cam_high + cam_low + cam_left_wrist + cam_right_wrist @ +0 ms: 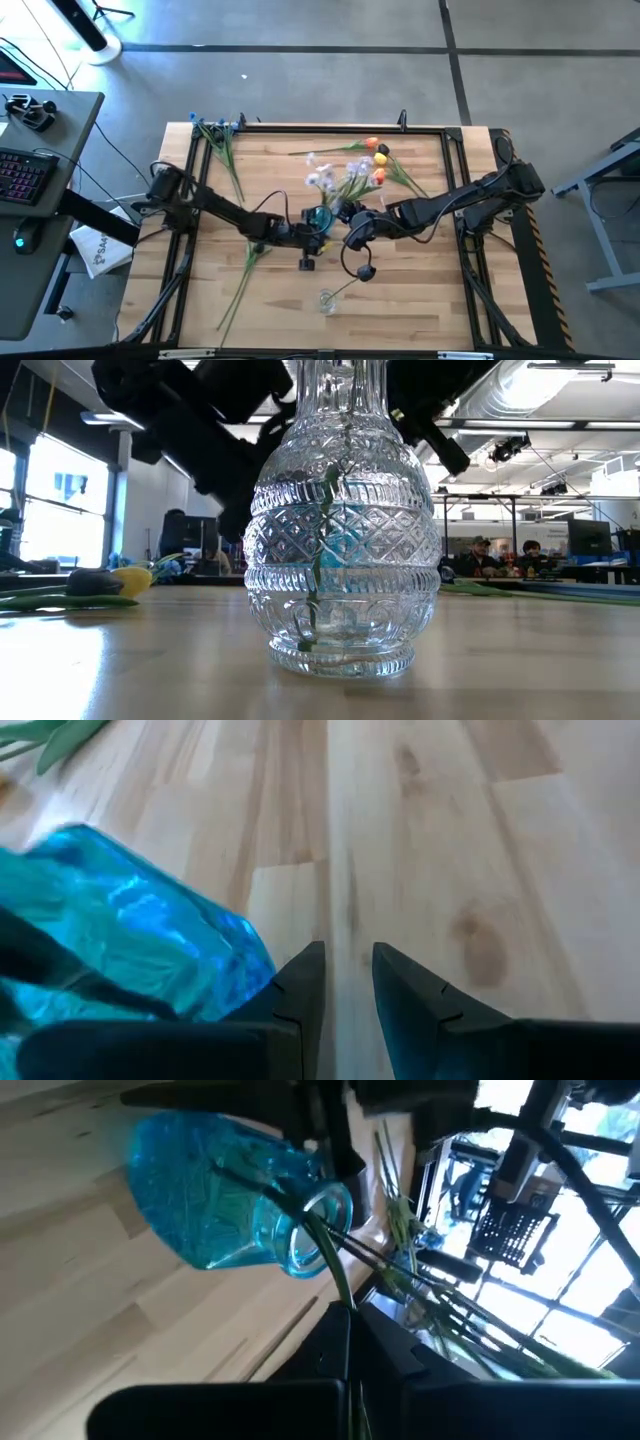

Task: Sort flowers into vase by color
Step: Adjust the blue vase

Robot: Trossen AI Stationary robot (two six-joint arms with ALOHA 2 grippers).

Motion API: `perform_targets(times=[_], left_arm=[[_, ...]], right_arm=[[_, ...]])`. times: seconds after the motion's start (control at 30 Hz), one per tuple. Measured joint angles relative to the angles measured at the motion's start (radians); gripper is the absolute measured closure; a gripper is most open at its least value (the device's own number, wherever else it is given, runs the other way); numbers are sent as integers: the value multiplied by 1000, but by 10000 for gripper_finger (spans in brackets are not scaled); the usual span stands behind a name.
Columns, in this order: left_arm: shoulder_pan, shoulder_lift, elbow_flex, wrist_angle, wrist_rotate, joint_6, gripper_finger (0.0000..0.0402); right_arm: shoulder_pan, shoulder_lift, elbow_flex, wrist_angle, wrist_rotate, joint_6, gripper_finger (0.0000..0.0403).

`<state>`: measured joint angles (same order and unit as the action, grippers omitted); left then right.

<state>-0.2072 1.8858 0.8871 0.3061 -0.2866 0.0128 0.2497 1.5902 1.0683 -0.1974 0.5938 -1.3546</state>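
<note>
Holding green stems [330,1255], blue vase [225,1195]; clear vase [342,520], one stem.

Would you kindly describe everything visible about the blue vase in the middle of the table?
The blue vase is translucent turquoise glass with a faceted, bulbous body narrowing to a round open mouth. It stands on the wooden table near its centre, between the two arms. Thin green stems run into its mouth. The right gripper is closed on a stem just outside the mouth. The left gripper sits right beside the body, fingers slightly apart.
</note>
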Motion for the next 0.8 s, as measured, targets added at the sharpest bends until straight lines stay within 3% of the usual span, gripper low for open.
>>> perform_targets(times=[0.37,0.8], left_arm=[[0,3,-1,34,-10,-7,326],[-33,-72,0,31,-23,-26,326]], right_arm=[[-7,1,-1,52,-3,-121,393],[8,2,-2,171,81,-170,226]])
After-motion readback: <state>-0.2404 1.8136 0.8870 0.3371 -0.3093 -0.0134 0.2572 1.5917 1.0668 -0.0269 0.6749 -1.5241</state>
